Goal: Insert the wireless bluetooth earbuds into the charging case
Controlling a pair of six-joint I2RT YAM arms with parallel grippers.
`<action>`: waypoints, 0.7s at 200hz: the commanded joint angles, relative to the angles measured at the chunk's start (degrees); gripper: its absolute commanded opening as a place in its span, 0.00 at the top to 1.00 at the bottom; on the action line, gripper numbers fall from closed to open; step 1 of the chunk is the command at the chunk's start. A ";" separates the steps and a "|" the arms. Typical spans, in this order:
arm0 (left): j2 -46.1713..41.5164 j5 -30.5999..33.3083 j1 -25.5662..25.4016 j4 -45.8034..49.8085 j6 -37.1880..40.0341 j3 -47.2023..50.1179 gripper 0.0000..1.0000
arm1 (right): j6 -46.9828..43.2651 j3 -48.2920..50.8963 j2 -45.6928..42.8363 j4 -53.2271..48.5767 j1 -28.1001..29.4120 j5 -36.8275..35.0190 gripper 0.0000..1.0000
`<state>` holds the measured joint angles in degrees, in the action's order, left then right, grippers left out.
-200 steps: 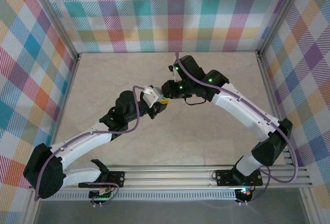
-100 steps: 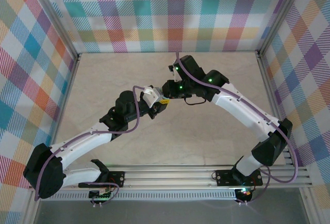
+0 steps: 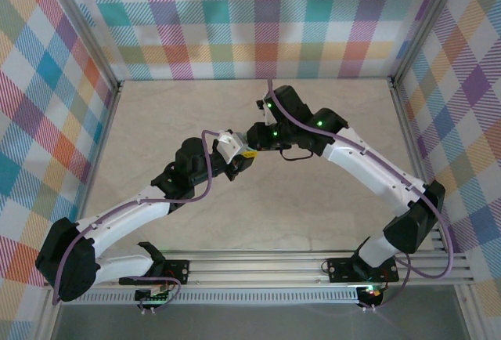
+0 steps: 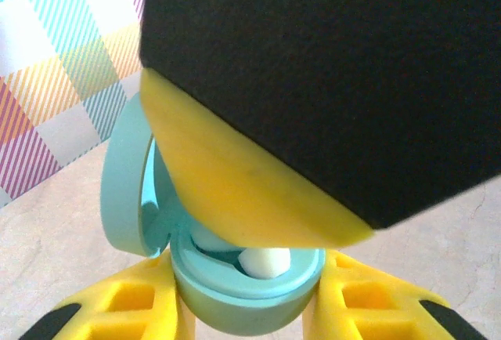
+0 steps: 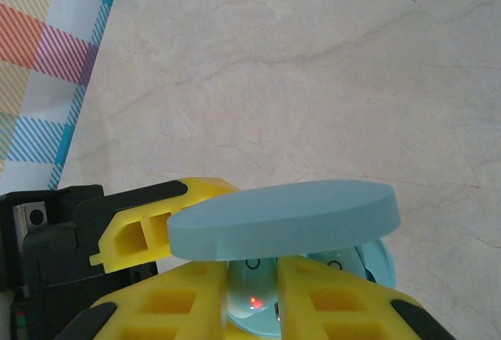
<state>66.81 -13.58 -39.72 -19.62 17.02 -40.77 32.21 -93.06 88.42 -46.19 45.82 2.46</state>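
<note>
Clasping the open charging case, left tool sits beneath right tool partly open over an earbud.

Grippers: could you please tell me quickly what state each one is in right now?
Left gripper: closed, holding the open charging case.
Right gripper: partly open over an earbud.

Right hand: you've kept it about where it was, as seen from above.
Right arm: your elbow and lower link still sit about where they were.
</note>
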 commanded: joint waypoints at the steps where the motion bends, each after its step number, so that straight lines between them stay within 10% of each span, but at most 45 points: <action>1: -0.54 0.32 -0.88 -1.65 0.39 -1.85 0.99 | 0.15 1.64 -1.94 1.09 0.35 0.09 0.77; 140: -0.05 0.58 -0.86 -1.57 -0.05 -2.38 0.99 | -1.61 9.55 -5.55 11.59 1.97 -4.09 0.81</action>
<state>66.81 -12.86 -39.75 -18.81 16.99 -40.77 32.08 -84.18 83.74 -35.99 47.16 -0.69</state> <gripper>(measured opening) 0.317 0.185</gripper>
